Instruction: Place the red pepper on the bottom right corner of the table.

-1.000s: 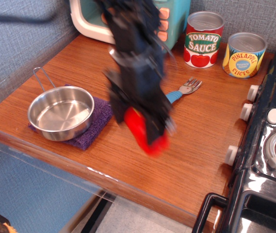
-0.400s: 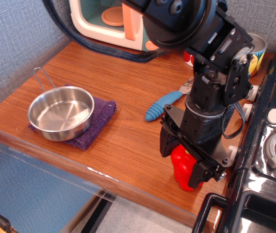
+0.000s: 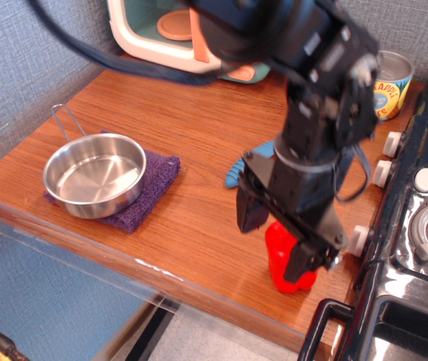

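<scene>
The red pepper [image 3: 289, 272] stands upright on the brown wood table [image 3: 187, 226], near its front right corner and next to the black stove. My gripper [image 3: 280, 239] hangs just above and around the pepper's top. The jaws stand apart, one finger left of the pepper with a small gap, the other at its right side. The pepper rests on the table and its lower half shows below the fingers. The arm is motion-blurred.
A steel pan [image 3: 93, 175] sits on a purple cloth [image 3: 158, 177] at the left front. A blue-handled fork [image 3: 235, 174] lies mid-table, partly behind the arm. A pineapple can [image 3: 392, 84] and a toy microwave [image 3: 161, 34] stand at the back. The black stove [image 3: 420, 241] borders the right edge.
The gripper carried the pepper from mid-table to the front right corner, set it down, and has now risen slightly with the jaws spread; the pepper stays on the table.
</scene>
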Action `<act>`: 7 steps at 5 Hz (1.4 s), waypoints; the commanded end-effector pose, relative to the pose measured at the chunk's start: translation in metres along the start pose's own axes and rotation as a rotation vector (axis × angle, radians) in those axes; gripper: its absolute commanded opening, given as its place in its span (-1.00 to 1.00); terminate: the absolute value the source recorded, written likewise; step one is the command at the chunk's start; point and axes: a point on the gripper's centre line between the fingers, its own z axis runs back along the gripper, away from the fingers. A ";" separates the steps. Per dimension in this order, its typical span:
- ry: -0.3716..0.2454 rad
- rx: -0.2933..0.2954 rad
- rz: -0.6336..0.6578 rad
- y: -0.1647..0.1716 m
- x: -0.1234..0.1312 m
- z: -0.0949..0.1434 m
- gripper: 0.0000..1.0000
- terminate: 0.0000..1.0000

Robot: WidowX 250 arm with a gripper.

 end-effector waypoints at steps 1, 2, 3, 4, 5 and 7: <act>-0.206 -0.023 0.069 0.032 -0.018 0.080 1.00 -1.00; -0.187 -0.006 0.212 0.052 -0.027 0.094 1.00 -1.00; -0.132 0.001 0.315 0.075 -0.028 0.076 1.00 -1.00; -0.109 -0.008 0.340 0.085 -0.028 0.052 1.00 -1.00; -0.085 -0.020 0.342 0.091 -0.031 0.042 1.00 -1.00; -0.085 -0.020 0.342 0.091 -0.031 0.042 1.00 1.00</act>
